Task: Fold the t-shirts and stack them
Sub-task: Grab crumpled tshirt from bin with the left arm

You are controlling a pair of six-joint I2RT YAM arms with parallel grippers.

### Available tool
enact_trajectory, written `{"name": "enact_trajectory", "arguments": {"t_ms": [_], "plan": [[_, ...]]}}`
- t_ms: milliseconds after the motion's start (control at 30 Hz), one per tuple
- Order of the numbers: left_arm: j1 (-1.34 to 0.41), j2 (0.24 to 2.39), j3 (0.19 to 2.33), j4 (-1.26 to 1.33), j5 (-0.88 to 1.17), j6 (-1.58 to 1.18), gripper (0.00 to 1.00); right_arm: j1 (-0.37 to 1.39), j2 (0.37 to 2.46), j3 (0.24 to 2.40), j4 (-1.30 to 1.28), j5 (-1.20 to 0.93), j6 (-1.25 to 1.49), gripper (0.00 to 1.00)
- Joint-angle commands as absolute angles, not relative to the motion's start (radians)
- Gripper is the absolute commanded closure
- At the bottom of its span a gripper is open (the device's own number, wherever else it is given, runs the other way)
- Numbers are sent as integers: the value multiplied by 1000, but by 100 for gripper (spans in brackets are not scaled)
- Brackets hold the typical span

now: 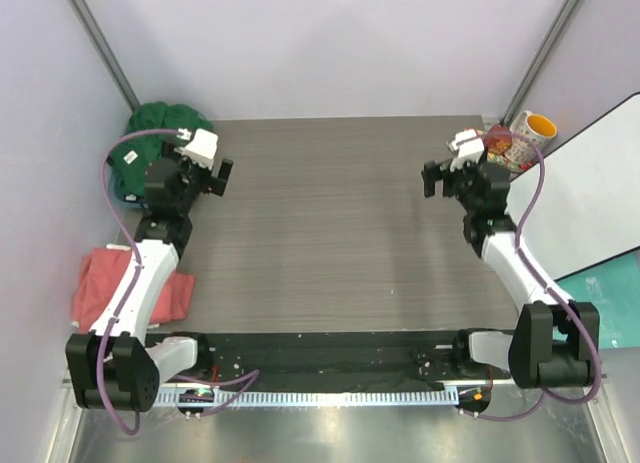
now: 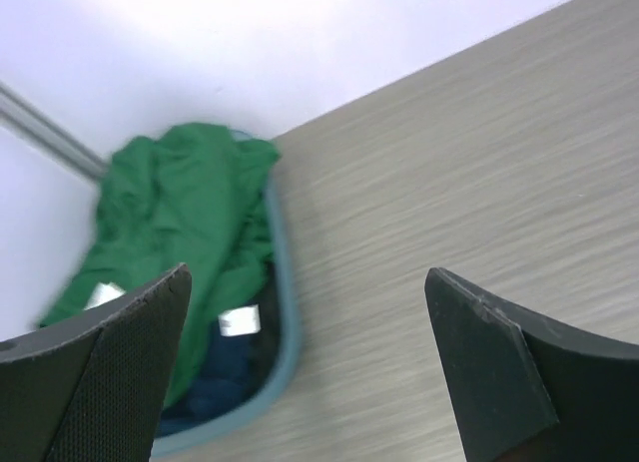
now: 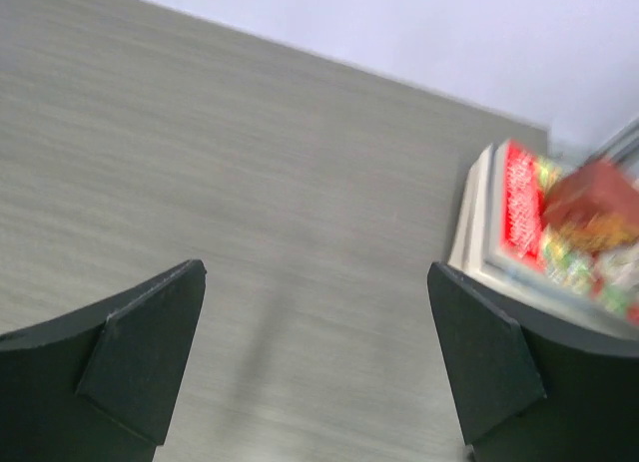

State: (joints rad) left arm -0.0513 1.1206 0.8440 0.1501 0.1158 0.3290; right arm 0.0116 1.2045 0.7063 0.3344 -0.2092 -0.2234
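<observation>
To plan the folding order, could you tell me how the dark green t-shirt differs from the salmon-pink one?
The dark green t-shirt is heaped in the teal tub at the far left corner; the salmon-pink t-shirt lies outside it, nearer, beside the left arm. The green one is bunched, the pink one flatter. White labels show on the green, one at the edge of the pink. Neither is held.

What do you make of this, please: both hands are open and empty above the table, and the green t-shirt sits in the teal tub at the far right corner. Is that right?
Not quite. The green t-shirt sits in the teal tub at the far left corner, not the far right, as the top external view shows. The rest holds: the left hand and right hand are both open and empty above the table.
</observation>
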Motion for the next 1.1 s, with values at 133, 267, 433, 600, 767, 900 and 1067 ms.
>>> {"name": "enact_trajectory", "arguments": {"t_ms": [133,267,433,600,767,900,1067], "plan": [[-31,1411,1287,-445,-242,663,0,14,1638,1548,-766,-291,-525,0],[41,1604,1559,-627,-297,606,0,12,1752,1713,-920,-402,-578,0],[43,1771,1722,-698,-411,577,0,14,1811,1804,-882,-414,-623,0],[46,1874,1749,-689,-463,572,7,12,1888,1900,-882,-419,-623,0],[46,1910,1623,-496,-472,650,5,18,1910,1933,-867,-422,-620,0],[51,1986,1675,-488,-483,612,5,25,1907,1924,-861,-420,-617,0],[55,2023,1726,-448,-485,566,8,31,1896,1901,-861,-411,-629,0]]}}
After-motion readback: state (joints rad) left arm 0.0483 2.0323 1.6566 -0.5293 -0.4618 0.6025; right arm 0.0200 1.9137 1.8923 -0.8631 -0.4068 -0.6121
